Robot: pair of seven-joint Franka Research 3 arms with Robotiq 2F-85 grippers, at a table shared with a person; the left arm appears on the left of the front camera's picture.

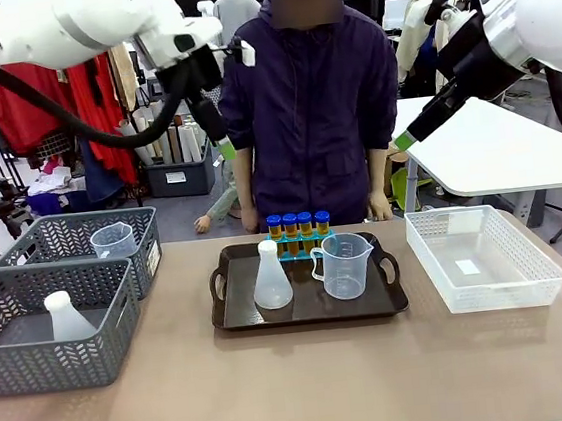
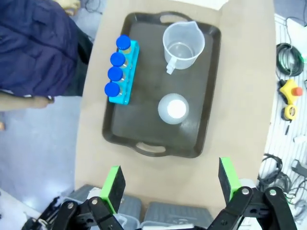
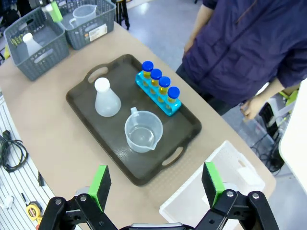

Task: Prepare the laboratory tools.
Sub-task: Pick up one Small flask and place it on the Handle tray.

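Note:
A dark tray [image 1: 234, 316] in the middle of the table holds the laboratory tools. A whitish conical flask [image 1: 271, 277] stands at its left and a clear measuring beaker [image 1: 344, 264] at its right. Behind them, several blue-capped amber tubes [image 1: 298, 226] stand in a blue rack. My left gripper [image 1: 224, 146] hangs high above the table, open and empty. In the left wrist view its fingers [image 2: 112, 187] frame the tray [image 2: 144, 120], flask [image 2: 173, 109], beaker [image 2: 182, 45] and tubes [image 2: 117, 72] far below. My right gripper [image 1: 406, 138] is also raised, open and empty [image 3: 156, 184].
Two grey lattice baskets stand at the left, one [image 1: 35, 357] holding a second flask, the other [image 1: 63, 238] a second beaker. A white lattice basket [image 1: 482, 255] sits right of the tray. A person in a dark jacket [image 1: 309, 97] stands at the far edge.

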